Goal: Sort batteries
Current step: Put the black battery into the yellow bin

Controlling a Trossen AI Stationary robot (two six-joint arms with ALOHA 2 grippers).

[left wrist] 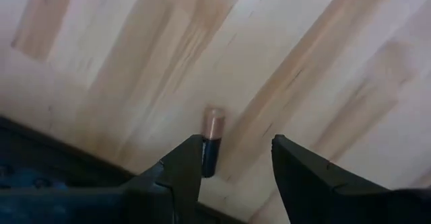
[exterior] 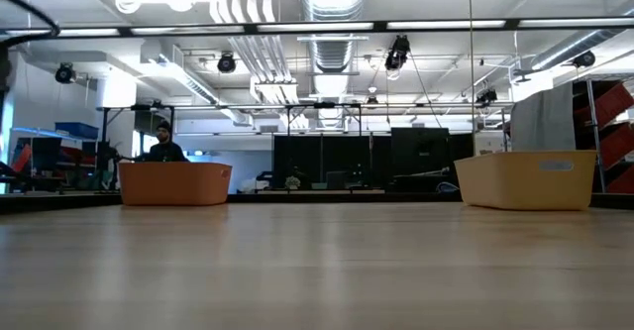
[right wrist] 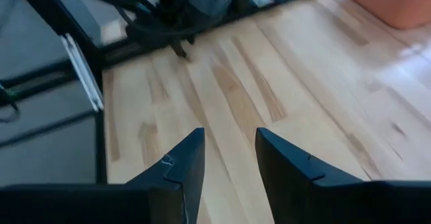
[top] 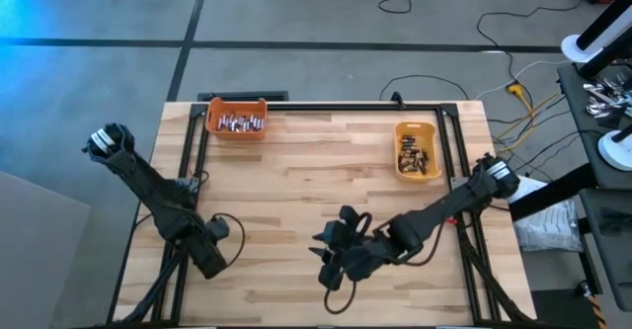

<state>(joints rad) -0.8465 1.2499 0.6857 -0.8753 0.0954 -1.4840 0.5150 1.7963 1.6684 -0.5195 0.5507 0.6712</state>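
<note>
- Left gripper [left wrist: 232, 167] down low at the near left edge of the table [top: 326, 161], jaws spread, nothing pinched.
- One stray battery [left wrist: 211, 140] lying flat on the wood right there: copper-coloured end pointing away, dark end tucked against the inside of one finger [left wrist: 185, 167]. Beside that finger rather than centred in the gap, and can't tell if actually touching.
- Probably the pickup step for this one. Best bet: nudge sideways so the cell sits mid-gap before squeezing, otherwise likely to roll or squirt out toward the table edge, which is close.
- Worth closing across the round body, not the ends, and keeping the tips low on the wood so it doesn't slip under.
- Right gripper [right wrist: 225, 160] hovering over bare wood near the middle of the near edge, jaws apart with a narrow gap, empty. Nothing for it to grab in its own view.
- Rest of the batteries already binned: silvery ones [top: 240, 123] in the orange bin [top: 236, 105] at far left, dark ones [top: 417, 156] in the yellow bin [top: 416, 128] at far right.
- Dark body on the stray, so yellow bin seems the likely home, just a guess from the colours.
</note>
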